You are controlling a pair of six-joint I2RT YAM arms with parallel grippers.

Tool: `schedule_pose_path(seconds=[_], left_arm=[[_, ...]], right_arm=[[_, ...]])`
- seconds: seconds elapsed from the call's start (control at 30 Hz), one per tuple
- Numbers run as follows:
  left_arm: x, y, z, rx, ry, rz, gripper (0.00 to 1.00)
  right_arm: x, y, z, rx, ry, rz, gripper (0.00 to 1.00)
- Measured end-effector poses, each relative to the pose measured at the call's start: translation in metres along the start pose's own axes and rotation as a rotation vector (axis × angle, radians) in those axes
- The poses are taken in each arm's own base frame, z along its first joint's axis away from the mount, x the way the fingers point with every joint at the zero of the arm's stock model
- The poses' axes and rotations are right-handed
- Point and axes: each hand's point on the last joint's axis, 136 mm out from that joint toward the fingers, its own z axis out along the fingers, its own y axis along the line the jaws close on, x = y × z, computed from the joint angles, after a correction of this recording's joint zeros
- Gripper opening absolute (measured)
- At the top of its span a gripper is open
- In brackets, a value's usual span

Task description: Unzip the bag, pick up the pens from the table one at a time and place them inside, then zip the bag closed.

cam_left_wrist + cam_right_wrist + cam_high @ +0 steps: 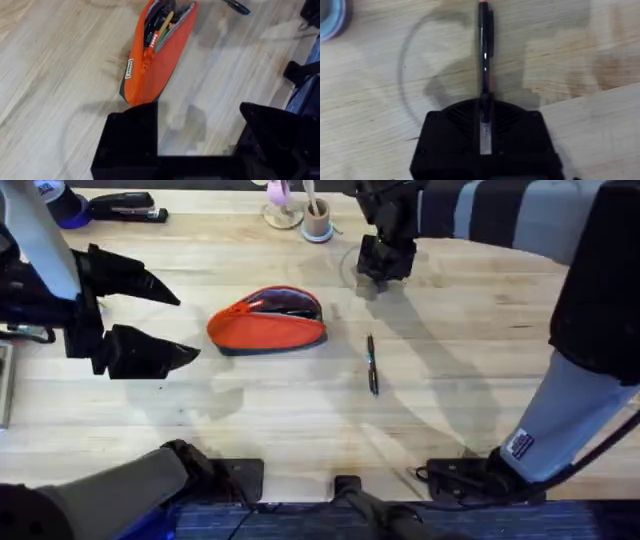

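One pen (pixel 483 60) is pinched in the right gripper (pixel 484 132) up at the top centre of the overhead view, its slim dark barrel poking out ahead of the jaws pressed tight on it, just above the desk (pixel 470 310). The other pen (pixel 372 364) lies loose on the planks right of centre in the overhead view, a little right of the bag (pixel 268 320) and not touching it.

And the bag is open! In the left wrist view the zip is parted along the top and you can see coloured things already tucked inside (whether those belong to this job, I can't say). It sits on its side at the centre of the overhead frame, orange flank up, dark lower edge showing.

The left gripper (pixel 165 320) hovers at the left of the frame, jaws spread wide, holding nothing, near the bag's left end but clear of it.

So by my reckoning: unzipping done, first pen in hand but not yet delivered, second pen untouched, zip-up still to come. Less than halfway, I'd say.
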Motion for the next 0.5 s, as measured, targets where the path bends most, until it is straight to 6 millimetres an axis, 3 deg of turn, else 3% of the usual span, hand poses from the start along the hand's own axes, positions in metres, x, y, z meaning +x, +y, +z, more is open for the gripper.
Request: schedule_pose_path(seconds=[0.13,0.5], left_arm=[[0.0001,-0.0001,0.0001,0.001,0.000,0.000,0.993],[0.0000,0.0000,0.0000,0.000,0.000,0.000,0.993]], right_arm=[[-0.0011,-0.0020,0.0001,0.011,-0.006,0.000,0.040],[-0.0019,-0.0015,-0.0014,0.008,-0.008,-0.064,0.031]])
